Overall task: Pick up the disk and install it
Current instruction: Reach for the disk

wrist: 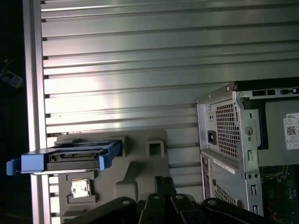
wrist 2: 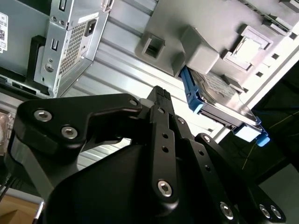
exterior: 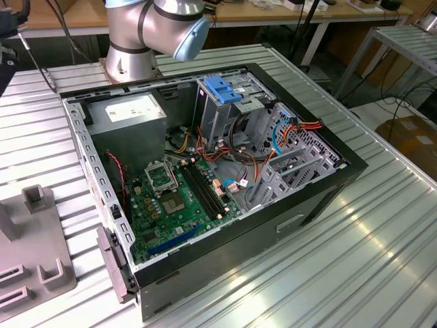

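The disk is a flat grey drive with blue rails. It stands on edge in a grey holder on the ribbed metal table, beside the computer case. In the second wrist view the disk sits beyond my fingertips, apart from them. My gripper is a black linkage hand with its two fingers pressed together and nothing between them. In the first wrist view the gripper hovers above the holder, to one side of the disk. In the exterior view the arm's base stands behind the case.
The open computer case lies on its side with the green motherboard, a grey power-supply box and a drive cage with a blue handle inside. The case's rear panel stands close to the holder. The grey holder block lies at the exterior view's left.
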You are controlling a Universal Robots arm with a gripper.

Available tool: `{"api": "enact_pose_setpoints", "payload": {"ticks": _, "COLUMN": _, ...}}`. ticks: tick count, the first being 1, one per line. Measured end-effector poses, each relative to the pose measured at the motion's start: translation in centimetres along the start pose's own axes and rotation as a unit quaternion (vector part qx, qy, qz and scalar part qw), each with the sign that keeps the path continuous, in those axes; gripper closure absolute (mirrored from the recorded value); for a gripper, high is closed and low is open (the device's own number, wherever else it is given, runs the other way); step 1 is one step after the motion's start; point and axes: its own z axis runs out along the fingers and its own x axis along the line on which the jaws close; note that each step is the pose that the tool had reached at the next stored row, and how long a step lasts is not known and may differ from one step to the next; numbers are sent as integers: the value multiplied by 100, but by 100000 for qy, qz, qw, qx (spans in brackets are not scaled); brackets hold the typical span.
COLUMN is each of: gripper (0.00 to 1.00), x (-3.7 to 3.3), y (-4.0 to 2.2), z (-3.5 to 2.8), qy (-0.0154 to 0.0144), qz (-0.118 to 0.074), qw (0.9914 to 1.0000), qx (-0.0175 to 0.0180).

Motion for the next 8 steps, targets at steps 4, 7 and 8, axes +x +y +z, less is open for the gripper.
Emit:
{"api": "enact_pose_setpoints", "payload": {"ticks": 4, "gripper": 90, "x": 164, "y": -6, "z": -4, "qy": -4, "qz": 11, "qw": 100000, "qx": -1}}
{"api": "enact_pose_setpoints", "payload": {"ticks": 7, "gripper": 90, "x": 249, "y": -9, "z": -7, "qy": 0, "qz": 27, "qw": 100000, "qx": -1}}
{"api": "enact_pose_setpoints", "payload": {"ticks": 8, "gripper": 90, "x": 283, "y": -10, "z": -8, "qy": 1, "qz": 32, "qw": 100000, "qx": 2}}
